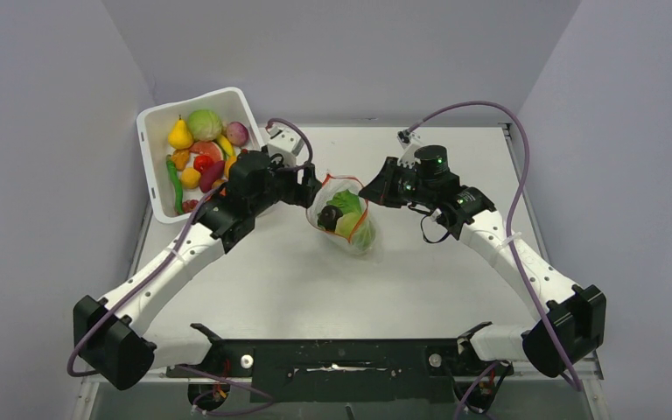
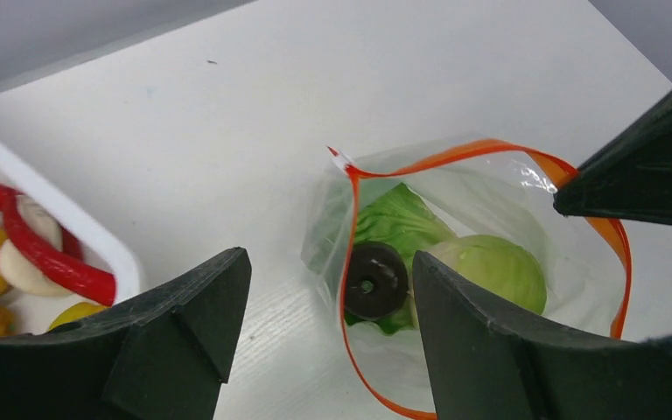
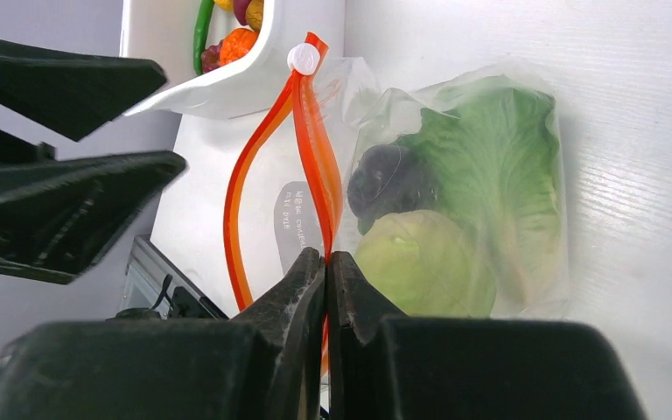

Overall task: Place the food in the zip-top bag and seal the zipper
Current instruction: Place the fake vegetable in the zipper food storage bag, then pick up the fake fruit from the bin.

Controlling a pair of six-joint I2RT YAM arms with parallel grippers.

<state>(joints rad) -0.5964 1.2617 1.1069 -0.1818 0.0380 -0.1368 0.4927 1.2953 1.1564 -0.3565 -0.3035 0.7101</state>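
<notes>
White tub (image 1: pixel 151 131) far left on desk (image 1: pixel 315 289). Left arm extended inward; left gripper (image 1: pixel 310 187) spread open, empty, at zip-top bag (image 1: pixel 351 225) mouth. Bag mid-desk, holding lettuce (image 2: pixel 399 219). Right arm angled inward; right gripper (image 3: pixel 325 262) pinching zipper (image 3: pixel 317 166).

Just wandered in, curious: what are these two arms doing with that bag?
The right arm's fingers are shut on the red-orange zipper strip of the clear plastic bag, holding its mouth open. The left arm's fingers stand open and empty by that mouth. Inside lie a ruffled green lettuce leaf, a pale green round vegetable and a dark purple piece. More toy food sits in the white plastic tub.
</notes>
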